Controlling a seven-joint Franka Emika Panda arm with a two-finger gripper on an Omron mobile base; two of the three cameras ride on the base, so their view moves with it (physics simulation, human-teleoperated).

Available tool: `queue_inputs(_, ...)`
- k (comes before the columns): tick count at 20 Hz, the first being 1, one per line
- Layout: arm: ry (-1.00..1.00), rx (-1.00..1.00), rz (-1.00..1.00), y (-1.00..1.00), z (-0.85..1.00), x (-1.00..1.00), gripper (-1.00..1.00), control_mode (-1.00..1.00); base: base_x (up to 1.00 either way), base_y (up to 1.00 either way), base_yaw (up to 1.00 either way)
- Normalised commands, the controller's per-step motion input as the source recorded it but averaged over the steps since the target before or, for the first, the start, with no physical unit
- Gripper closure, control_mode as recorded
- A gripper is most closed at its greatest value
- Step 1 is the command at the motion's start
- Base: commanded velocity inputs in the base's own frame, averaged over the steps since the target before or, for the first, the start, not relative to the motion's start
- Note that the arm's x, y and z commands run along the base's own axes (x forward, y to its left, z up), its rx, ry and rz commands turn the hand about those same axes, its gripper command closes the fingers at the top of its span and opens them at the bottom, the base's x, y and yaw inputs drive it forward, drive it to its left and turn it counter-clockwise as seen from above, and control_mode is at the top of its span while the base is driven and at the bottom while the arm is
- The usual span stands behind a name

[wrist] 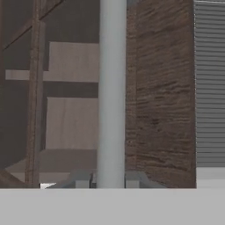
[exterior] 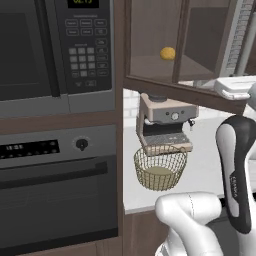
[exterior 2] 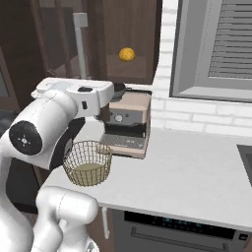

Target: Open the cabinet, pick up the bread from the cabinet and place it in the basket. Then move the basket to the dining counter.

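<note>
- Where the fingers (wrist: 110,180) rise at the bottom of the hand view, one grey tip sits on each side of the silver bar handle (wrist: 111,88), which runs straight up between them; they look closed around the bar, though contact itself is hard to confirm.
- The handle belongs to the dark brown cabinet door (wrist: 160,92), and pale shelf boards show inside the cabinet to the left of the bar.
- In the left base view the cabinet (exterior: 150,85) stands open, and the bread (exterior: 167,53), a small yellow-orange lump, rests on its shelf, well above the tabletop.
- The right base view shows the same bread (exterior 2: 127,54) on the shelf, right of the handle (exterior 2: 80,44).
- Below the cabinet, a coffee machine (exterior: 165,122) stands on the white tabletop (exterior: 207,170).
- The wire basket (exterior: 160,167) sits upright just in front of the coffee machine, near the tabletop's front edge.
- A microwave (exterior: 55,50) and an oven (exterior: 55,185) fill the wall to the left.
</note>
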Motion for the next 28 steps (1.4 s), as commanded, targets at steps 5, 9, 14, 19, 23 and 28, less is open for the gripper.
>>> queue_inputs(5,0.05,0.00,0.00,0.48,0.00,-0.46,1.00,-1.00,0.00,0.00,0.00)
queue_inputs(9,0.04,0.00,0.00,0.56,0.00,-0.29,1.00,-1.00,0.00,0.00,0.00)
queue_inputs(14,0.02,0.00,0.00,0.40,0.00,-0.05,1.00,-1.00,0.00,0.00,0.00)
queue_inputs(19,0.01,0.00,0.00,0.37,0.00,-0.03,-1.00,-1.00,0.00,0.00,0.00)
queue_inputs(23,0.00,0.00,0.00,0.04,0.00,-0.01,-1.00,-1.00,0.00,0.00,0.00)
queue_inputs(28,0.00,0.00,0.00,-0.15,0.00,-0.70,-1.00,-1.00,0.00,0.00,0.00)
